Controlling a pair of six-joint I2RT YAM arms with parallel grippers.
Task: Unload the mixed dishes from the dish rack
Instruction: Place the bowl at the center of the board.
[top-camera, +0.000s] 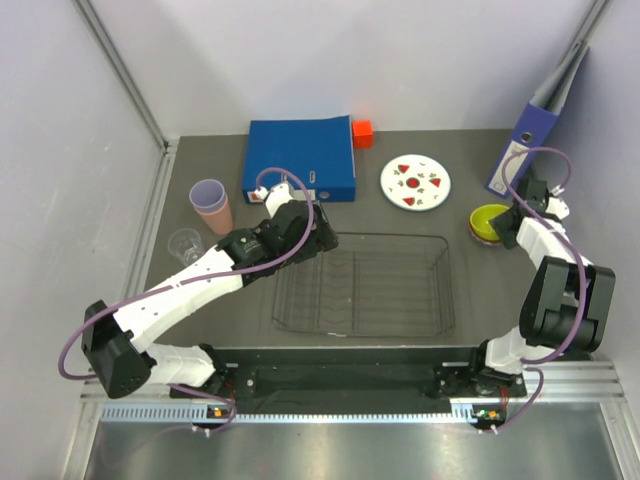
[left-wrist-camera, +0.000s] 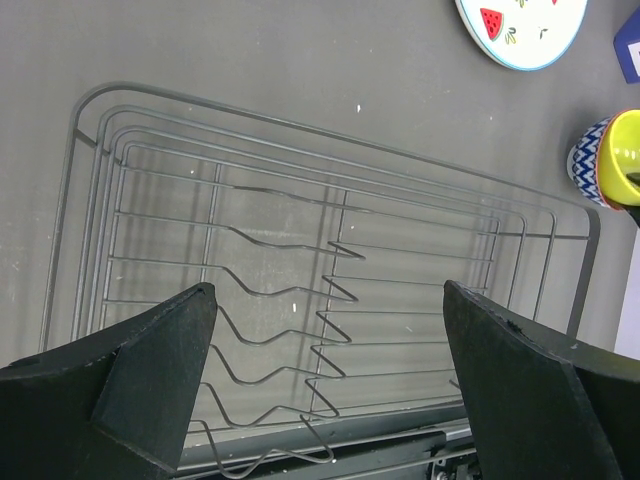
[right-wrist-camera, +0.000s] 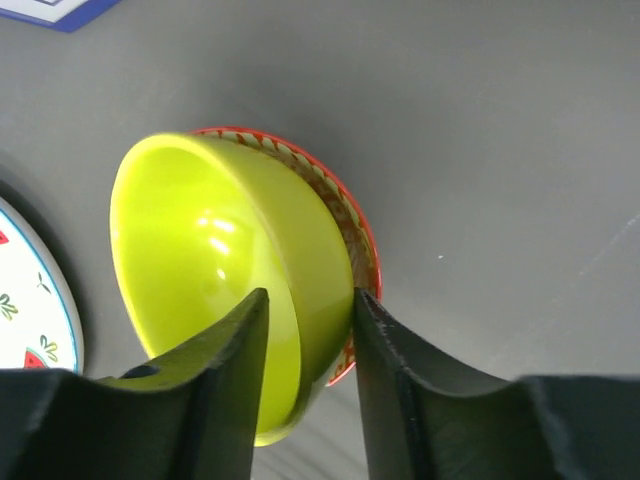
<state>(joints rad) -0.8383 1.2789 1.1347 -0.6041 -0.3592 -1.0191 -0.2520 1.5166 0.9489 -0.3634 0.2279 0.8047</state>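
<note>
Right gripper (right-wrist-camera: 310, 300) opens around the rim of the yellow bowl (right-wrist-camera: 200, 240), tilted inside the patterned bowl (right-wrist-camera: 352, 215), right of the bare rack (top-camera: 452, 300). Left gripper (left-wrist-camera: 330, 380) gapes over the rack. Risk: crooked release, bowl tips out.

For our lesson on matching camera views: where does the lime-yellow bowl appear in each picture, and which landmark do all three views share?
Top external: lime-yellow bowl at the far right, a little above mid-height.
Left wrist: right edge, nested in a patterned bowl.
Right wrist: centre-left, its wall between the fingers of the right claw.
Shared landmark: the watermelon plate, left of the bowl everywhere.
</note>
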